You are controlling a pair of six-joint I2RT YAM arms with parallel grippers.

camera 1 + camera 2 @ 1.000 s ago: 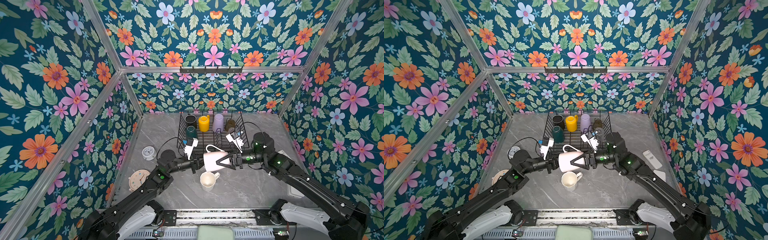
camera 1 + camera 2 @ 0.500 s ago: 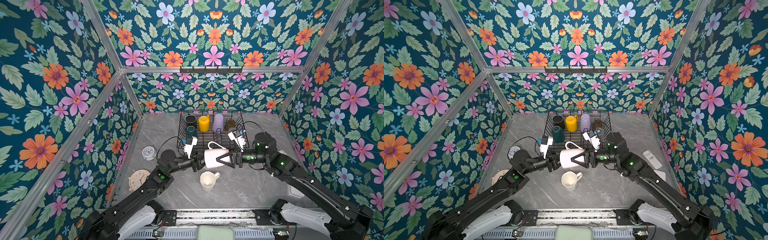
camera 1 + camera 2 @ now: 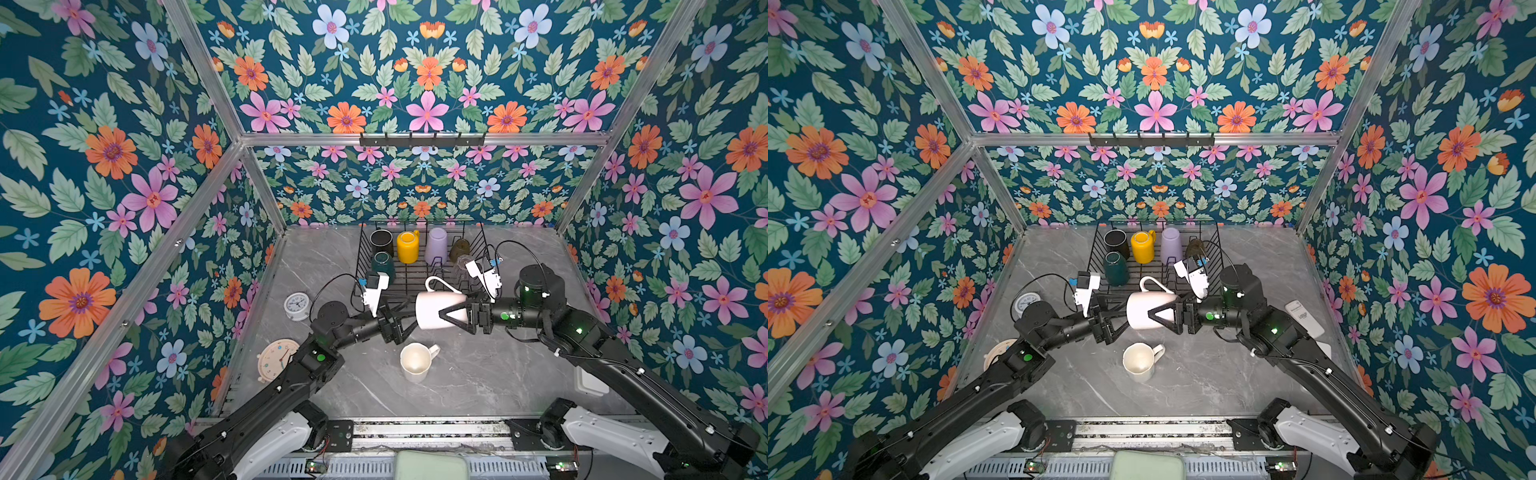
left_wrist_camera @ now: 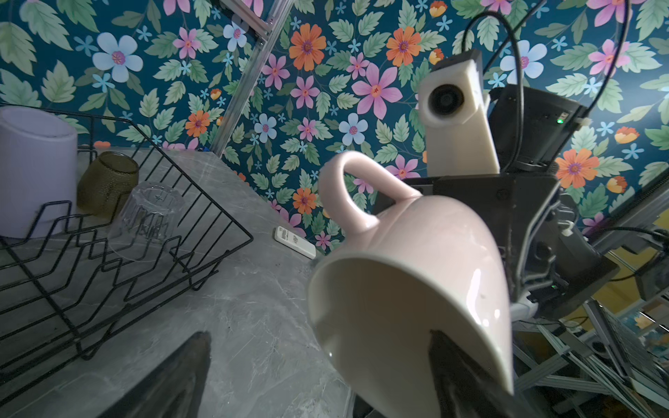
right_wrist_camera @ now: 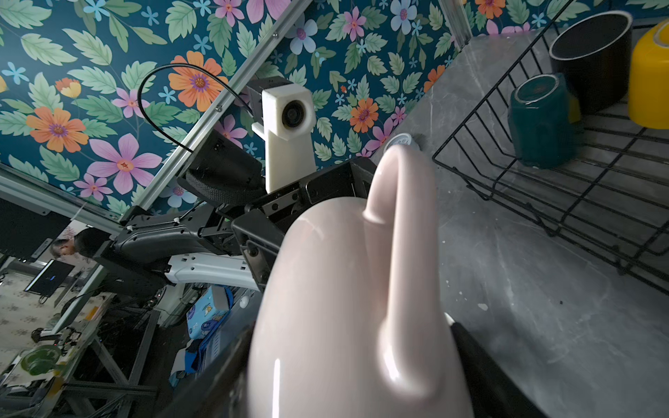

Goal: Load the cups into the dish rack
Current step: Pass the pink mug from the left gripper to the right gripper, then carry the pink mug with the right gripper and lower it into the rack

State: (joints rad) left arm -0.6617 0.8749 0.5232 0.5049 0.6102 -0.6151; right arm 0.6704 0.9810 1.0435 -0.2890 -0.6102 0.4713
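The pale pink mug [image 3: 436, 308] hangs on its side above the counter [image 3: 498, 374], long axis running arm to arm, mouth toward the left pincer [image 3: 404, 320], handle up. The right pincer [image 3: 448, 311] pinches its base end; the left stands spread, gripping nothing. The dish rack [image 3: 415, 272] lies just behind, its free floor between dark green mug [image 3: 383, 266] and clear glass [image 3: 461, 266]; the prongs there may snag. A white mug [image 3: 415, 363] stands below, nearer.

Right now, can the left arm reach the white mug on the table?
Probably yes. The left gripper is open and empty, and the white mug stands upright near it with nothing between. It has to clear the pink mug in the right gripper.
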